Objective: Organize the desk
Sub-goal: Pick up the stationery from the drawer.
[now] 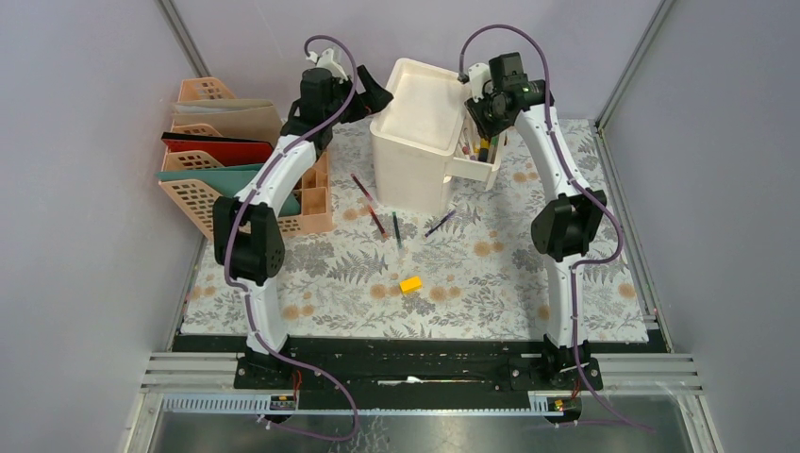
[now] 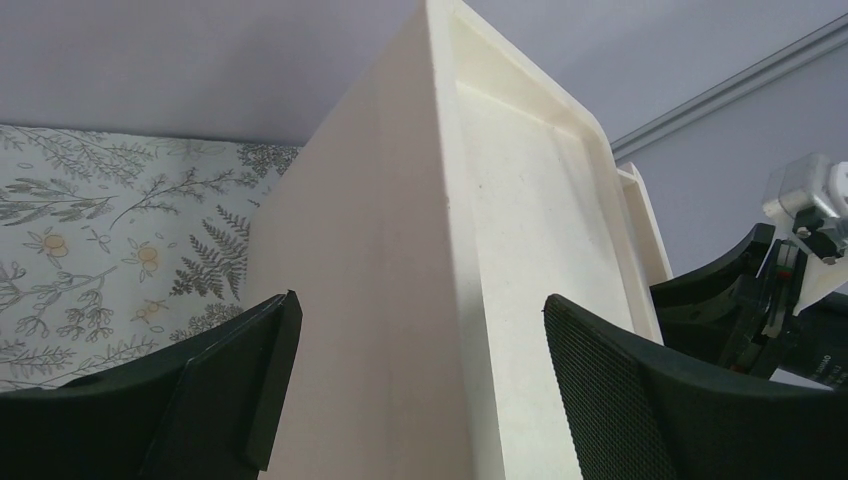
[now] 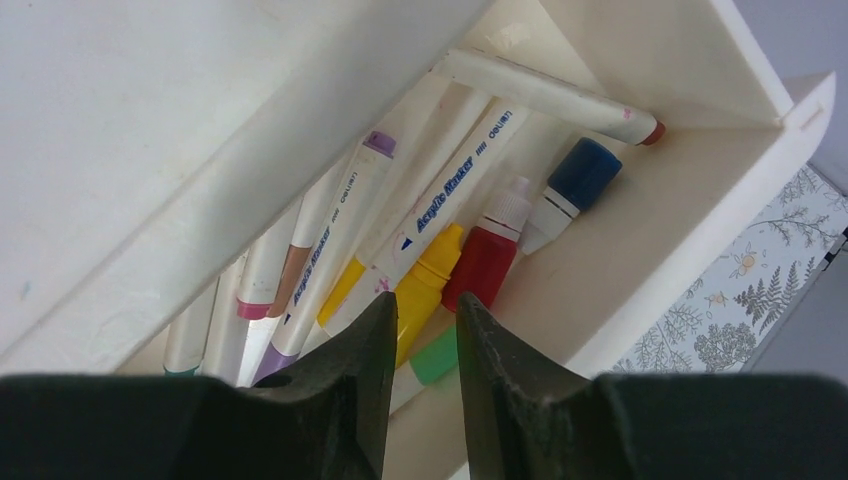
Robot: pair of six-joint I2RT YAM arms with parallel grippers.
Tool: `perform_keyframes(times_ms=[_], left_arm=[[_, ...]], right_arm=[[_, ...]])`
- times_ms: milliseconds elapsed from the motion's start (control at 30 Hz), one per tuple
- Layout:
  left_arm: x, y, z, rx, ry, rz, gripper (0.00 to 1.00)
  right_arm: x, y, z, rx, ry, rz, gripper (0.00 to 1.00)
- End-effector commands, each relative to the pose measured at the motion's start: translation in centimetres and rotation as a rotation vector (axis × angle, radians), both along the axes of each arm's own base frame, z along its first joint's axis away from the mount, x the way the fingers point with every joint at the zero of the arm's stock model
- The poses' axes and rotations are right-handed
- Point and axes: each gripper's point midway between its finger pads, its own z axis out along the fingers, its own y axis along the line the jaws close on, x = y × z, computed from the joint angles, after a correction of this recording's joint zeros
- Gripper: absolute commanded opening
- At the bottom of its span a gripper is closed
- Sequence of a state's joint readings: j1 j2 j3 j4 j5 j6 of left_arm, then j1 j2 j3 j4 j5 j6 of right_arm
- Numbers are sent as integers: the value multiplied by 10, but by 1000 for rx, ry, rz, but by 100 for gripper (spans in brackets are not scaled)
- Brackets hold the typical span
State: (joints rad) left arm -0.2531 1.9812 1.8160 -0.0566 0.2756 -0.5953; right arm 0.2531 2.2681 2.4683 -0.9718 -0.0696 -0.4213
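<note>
The desk [image 1: 491, 283] has pale cloth printed with leaves. A white organizer box [image 1: 420, 132] stands at the back, its side drawer [image 1: 481, 168] pulled out to the right. My left gripper [image 1: 373, 99] is open at the box's upper left edge; in the left wrist view its fingers [image 2: 420, 330] straddle the box corner [image 2: 400, 250] without touching. My right gripper [image 1: 483, 142] hangs over the drawer. In the right wrist view its fingers [image 3: 425, 310] stand narrowly apart above several markers [image 3: 440, 200] lying in the drawer [image 3: 640, 260], with nothing gripped.
Loose pens lie on the cloth in front of the box: a dark red one [image 1: 362, 188], a dark one [image 1: 396, 229], a purple one [image 1: 440, 223]. A yellow block [image 1: 409, 284] lies nearer me. Orange file racks [image 1: 203, 179] and a basket [image 1: 316, 203] stand left.
</note>
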Motion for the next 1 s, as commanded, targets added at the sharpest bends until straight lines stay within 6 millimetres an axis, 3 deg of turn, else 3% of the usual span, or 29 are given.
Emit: perform_keyframes(times_ms=[0,400,500,700,767,967], left_arm=[[-7,13,43,-3,-108,30,96],[-10,21,48,4,-116,45,99],[-11,21,48,3,-113,45,99],[-12,20,49,-3,-115,38,99],[-13,19,49,-3,-116,36,99],[-13,18,49,-1,-117,26,99]], right_arm=[[-6,0,-16,-52,46,15,35],[-8,2,-38,-67,102,27,37],[-15,12,-38,-14,129,61,36],[-30,50,-13,189,147,159,40],[-24,52,-4,210,110,149,41],[-1,35,16,131,-18,85,45]])
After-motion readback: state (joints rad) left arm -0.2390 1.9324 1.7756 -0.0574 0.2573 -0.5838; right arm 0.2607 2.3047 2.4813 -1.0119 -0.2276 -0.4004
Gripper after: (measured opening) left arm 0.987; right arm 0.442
